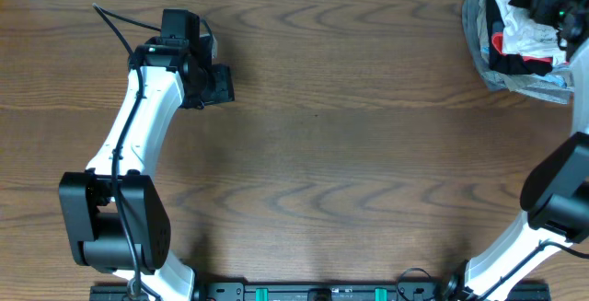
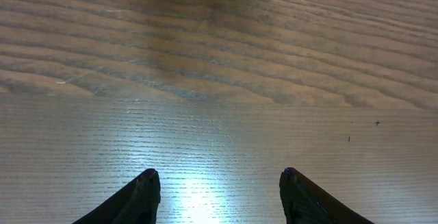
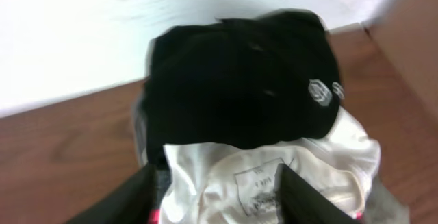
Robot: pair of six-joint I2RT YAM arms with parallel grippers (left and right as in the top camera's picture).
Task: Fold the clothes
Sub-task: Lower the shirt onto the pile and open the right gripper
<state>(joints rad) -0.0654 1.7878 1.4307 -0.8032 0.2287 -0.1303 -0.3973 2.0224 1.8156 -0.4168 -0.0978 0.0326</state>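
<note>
**A:** Where's the shirt [image 3: 239,80]?

**B:** On top of the heap [image 1: 520,39], logo [image 3: 319,92] up, with a white garment [image 3: 274,176] just under it. Your right pincer [image 3: 219,193] hangs at the heap, fingers [image 3: 137,196] apart with white cloth between them. I can't tell whether it has hold of anything.

**A:** How do I take it?

**B:** Pinch only black cloth, above the white garment, near an edge. Lift slowly so you don't drag the heap along. Your left pincer [image 2: 219,196] is well apart from the heap, half open and empty.

**A:** And the surface?

**B:** The counter [image 1: 350,154] is smooth wood grain with some glare. A white wall [image 3: 68,39] stands behind the heap.
</note>
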